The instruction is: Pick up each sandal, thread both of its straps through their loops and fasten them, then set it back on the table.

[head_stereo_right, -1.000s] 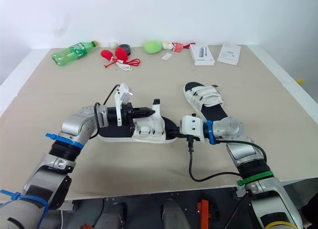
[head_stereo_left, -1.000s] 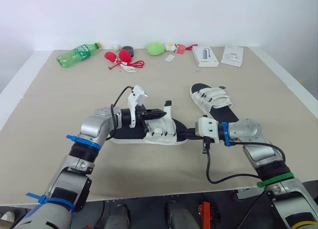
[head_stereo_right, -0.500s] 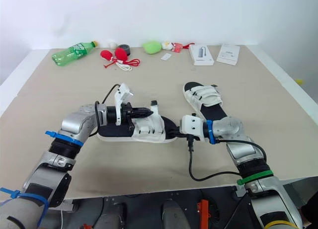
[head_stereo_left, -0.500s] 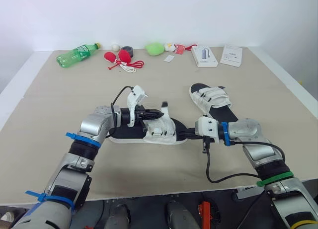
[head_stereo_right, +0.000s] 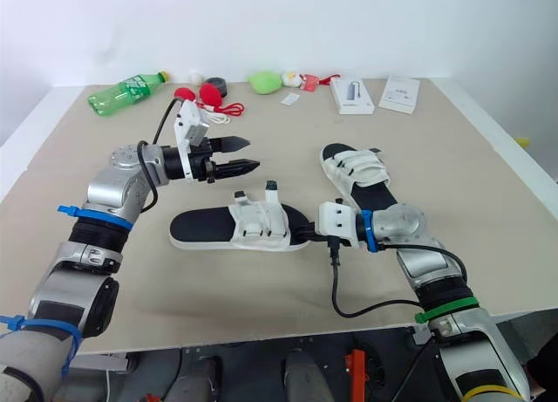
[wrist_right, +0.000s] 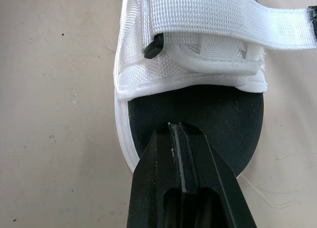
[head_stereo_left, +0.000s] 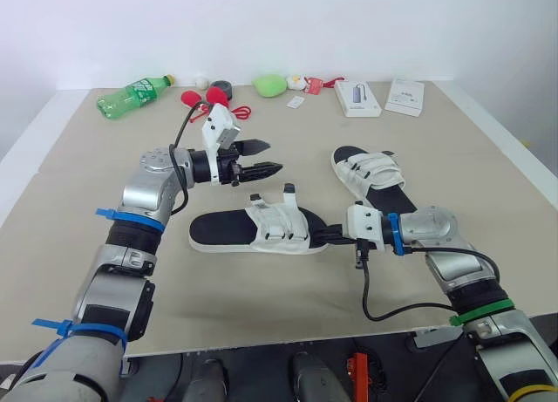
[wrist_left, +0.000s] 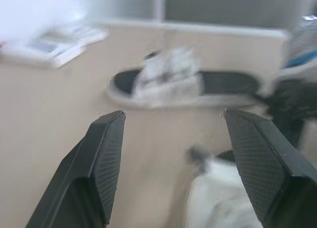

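The near black-soled sandal (head_stereo_left: 261, 231) lies flat on the table (head_stereo_left: 418, 149), and two white straps stick up loose. My left gripper (head_stereo_left: 271, 156) hovers open above and behind it, holding nothing. In the left wrist view its fingers (wrist_left: 106, 154) stand wide apart, with the far sandal (wrist_left: 173, 84) beyond them. My right gripper (head_stereo_left: 329, 235) is shut, its tip resting on the black footbed (wrist_right: 198, 109) at the near sandal's end. The second sandal (head_stereo_left: 370, 177) lies to the right with its straps laid flat across.
Along the back edge are a green bottle (head_stereo_left: 135, 92), red toys with a white cord (head_stereo_left: 209, 100), a black roll (head_stereo_left: 223, 86), a green plush (head_stereo_left: 272, 85) and two white boxes (head_stereo_left: 359, 98) (head_stereo_left: 408, 97). A black cable (head_stereo_left: 384, 310) hangs off my right wrist.
My left gripper has let go of the sandal's strap, opened, and lifted back and to the left. The sandal now lies flat. My right arm has stayed put.
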### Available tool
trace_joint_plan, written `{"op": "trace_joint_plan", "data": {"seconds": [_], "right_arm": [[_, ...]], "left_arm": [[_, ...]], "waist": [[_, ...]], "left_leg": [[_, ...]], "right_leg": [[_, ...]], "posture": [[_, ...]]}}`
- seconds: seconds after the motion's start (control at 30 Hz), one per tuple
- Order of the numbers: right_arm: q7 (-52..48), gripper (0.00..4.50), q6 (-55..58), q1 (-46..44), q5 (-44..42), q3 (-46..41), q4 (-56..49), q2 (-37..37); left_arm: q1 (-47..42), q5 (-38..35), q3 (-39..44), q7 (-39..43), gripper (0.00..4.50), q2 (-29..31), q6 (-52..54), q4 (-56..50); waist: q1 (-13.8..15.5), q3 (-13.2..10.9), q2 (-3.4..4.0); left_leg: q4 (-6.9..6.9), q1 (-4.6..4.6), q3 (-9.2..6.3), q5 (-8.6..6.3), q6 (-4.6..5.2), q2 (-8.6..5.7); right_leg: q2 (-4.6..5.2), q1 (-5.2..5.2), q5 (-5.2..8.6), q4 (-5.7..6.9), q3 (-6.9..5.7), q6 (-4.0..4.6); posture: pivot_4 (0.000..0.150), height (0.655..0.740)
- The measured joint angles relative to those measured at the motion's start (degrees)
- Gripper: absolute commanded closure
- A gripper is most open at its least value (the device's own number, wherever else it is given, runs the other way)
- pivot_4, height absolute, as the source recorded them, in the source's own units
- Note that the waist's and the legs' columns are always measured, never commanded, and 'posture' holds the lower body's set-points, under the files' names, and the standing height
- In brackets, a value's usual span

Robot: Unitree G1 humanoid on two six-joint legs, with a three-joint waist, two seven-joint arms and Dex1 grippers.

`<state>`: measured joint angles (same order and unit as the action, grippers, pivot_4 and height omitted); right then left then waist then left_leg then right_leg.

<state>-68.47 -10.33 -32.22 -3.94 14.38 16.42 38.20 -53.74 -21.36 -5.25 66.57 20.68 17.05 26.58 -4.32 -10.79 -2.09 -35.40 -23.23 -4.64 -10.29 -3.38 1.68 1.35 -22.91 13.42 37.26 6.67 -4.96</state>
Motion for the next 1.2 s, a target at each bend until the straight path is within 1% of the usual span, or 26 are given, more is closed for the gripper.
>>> {"op": "trace_joint_plan", "data": {"seconds": [0.17, 0.3, 0.33, 0.6, 0.73, 0.83, 0.87, 0.97, 1.07, 1.13, 1.2], "right_arm": [[0.2, 4.50, 0.0, 0.2, 0.0, -0.1, 0.0, 0.0], [0.1, 4.50, 0.0, 0.3, 0.0, -0.3, -0.1, 0.2], [0.2, 4.50, 0.0, 0.3, 0.0, -0.2, -0.2, 0.2], [0.3, 4.50, 0.0, 0.7, 0.0, -0.4, -0.7, 0.2], [0.7, 4.50, 0.0, 1.0, 0.2, -0.5, -1.1, 0.2], [0.8, 4.50, 0.0, 1.1, 0.2, -0.5, -1.2, 0.2], [0.8, 4.50, 0.0, 1.1, 0.2, -0.5, -1.2, 0.2], [0.9, 4.50, 0.0, 1.1, 0.2, -0.5, -1.4, 0.2], [1.0, 4.50, 0.1, 1.1, 0.2, -0.6, -1.5, 0.2], [1.3, 4.50, 0.5, 1.1, 0.2, -0.7, -1.8, 0.1], [1.5, 4.50, 2.5, 1.2, -0.4, -1.0, -2.7, -0.2]], "left_arm": [[1.1, -0.5, -2.4, 3.2, 4.46, -2.0, 4.0, -0.8], [-0.7, 0.0, -3.5, 4.1, 4.49, -3.3, 8.9, 3.1], [-2.1, 0.9, -4.3, 4.1, 4.49, -3.9, 10.9, 6.1], [-6.1, 7.2, -8.0, 4.9, 4.49, -3.6, 12.0, 15.0], [-8.3, 10.9, -8.1, 2.0, 4.49, -3.7, 10.5, 20.3], [-9.6, 12.9, -7.6, -1.7, 4.49, -3.9, 8.6, 24.2], [-10.2, 13.8, -7.1, -4.2, 4.49, -4.0, 7.1, 26.4], [-10.3, 14.1, -4.7, -7.7, 4.49, -4.1, 3.6, 29.1], [-10.3, 13.0, -1.1, -8.5, 4.49, -4.0, -0.7, 28.6], [-9.7, 11.7, 1.0, -7.6, 4.49, -3.5, -3.1, 25.6], [-7.8, 9.6, 3.1, -6.1, 4.49, -2.4, -4.8, 20.2]], "waist": [[0.0, 0.0, 0.00], [0.0, 0.0, 0.00], [0.0, 0.0, 0.00], [0.0, 0.0, 0.00], [0.0, 0.0, 0.00], [0.0, 0.0, 0.00], [0.0, 0.0, -0.01], [0.0, 0.0, -0.01], [0.0, 0.0, -0.01], [0.0, 0.0, -0.01], [-0.1, 0.0, 0.00]], "left_leg": [[-0.02, -0.01, 0.00, 0.00, 0.00, 0.00], [-0.03, -0.01, -0.01, 0.00, 0.00, -0.02], [-0.04, -0.02, -0.01, 0.00, 0.00, -0.02], [-0.01, -0.04, -0.01, 0.00, 0.00, -0.02], [-0.01, -0.04, -0.01, 0.00, 0.01, -0.03], [0.00, -0.04, -0.02, 0.00, 0.00, -0.02], [0.00, -0.04, -0.02, 0.00, 0.00, -0.03], [0.01, -0.07, -0.02, 0.00, 0.00, -0.02], [0.02, -0.11, -0.02, 0.00, 0.00, -0.02], [0.03, -0.13, -0.02, 0.00, 0.00, -0.02], [0.05, -0.11, -0.01, 0.00, 0.00, 0.00]], "right_leg": [[0.00, 0.00, 0.00, 0.00, 0.00, 0.01], [0.00, 0.00, 0.00, 0.00, 0.00, 0.01], [0.00, 0.00, 0.01, 0.00, 0.00, 0.01], [0.00, -0.01, 0.01, -0.02, 0.00, -0.01], [0.00, -0.01, 0.01, -0.03, 0.00, -0.02], [0.00, -0.01, 0.00, -0.04, 0.00, -0.04], [0.00, -0.02, -0.01, -0.04, 0.00, -0.06], [0.00, -0.04, -0.01, -0.05, 0.00, -0.07], [0.00, -0.09, -0.02, -0.05, 0.00, -0.08], [0.00, -0.11, -0.03, -0.05, 0.00, -0.09], [0.00, -0.11, -0.03, -0.05, 0.00, -0.08]], "posture": [[0.150, 0.7400], [0.150, 0.7400], [0.150, 0.7400], [0.150, 0.7400], [0.150, 0.7400], [0.150, 0.7400], [0.150, 0.7400], [0.150, 0.7400], [0.150, 0.7400], [0.150, 0.7400], [0.150, 0.7400]]}}
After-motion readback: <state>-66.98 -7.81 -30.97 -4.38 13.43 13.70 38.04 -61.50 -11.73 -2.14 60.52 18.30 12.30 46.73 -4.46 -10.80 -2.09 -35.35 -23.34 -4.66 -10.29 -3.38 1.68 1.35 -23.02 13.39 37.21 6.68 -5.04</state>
